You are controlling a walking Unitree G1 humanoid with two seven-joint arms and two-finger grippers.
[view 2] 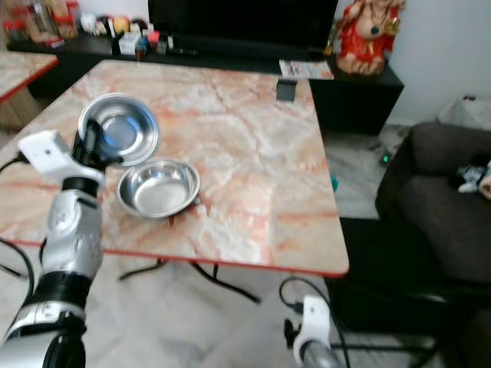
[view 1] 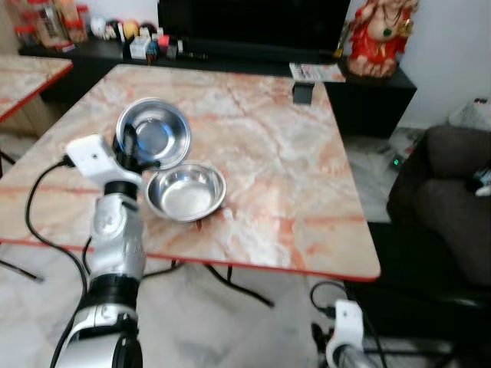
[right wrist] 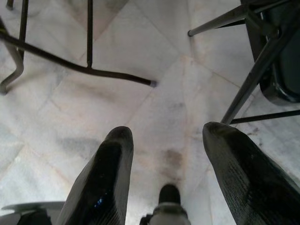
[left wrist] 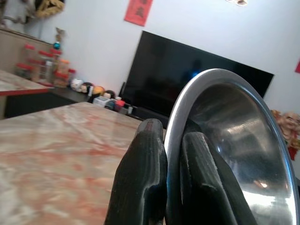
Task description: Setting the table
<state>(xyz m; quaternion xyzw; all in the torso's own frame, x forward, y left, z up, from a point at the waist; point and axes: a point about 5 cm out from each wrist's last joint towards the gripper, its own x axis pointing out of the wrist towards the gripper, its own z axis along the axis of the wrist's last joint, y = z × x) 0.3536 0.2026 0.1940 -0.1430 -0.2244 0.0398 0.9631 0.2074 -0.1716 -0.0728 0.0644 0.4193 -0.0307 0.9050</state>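
Observation:
Two steel bowls are over the marble table (view 1: pixel 261 153). One steel bowl (view 1: pixel 186 192) rests flat near the front edge. The other steel bowl (view 1: pixel 153 132) is tilted up on its side just behind it, and my left gripper (view 1: pixel 130 146) is shut on its rim. In the left wrist view both black fingers (left wrist: pixel 145 183) pinch the shiny rim (left wrist: pixel 187 108). My right arm hangs low beside the table, its gripper (right wrist: pixel 171 164) open over the tiled floor with nothing between its fingers.
A small dark box (view 1: pixel 303 93) sits at the table's far edge. Behind stand a black TV cabinet (view 1: pixel 230 54) with small items and a red figurine (view 1: pixel 380 34). A dark sofa (view 1: pixel 445 192) is at the right. Table legs (right wrist: pixel 89 70) cross the floor.

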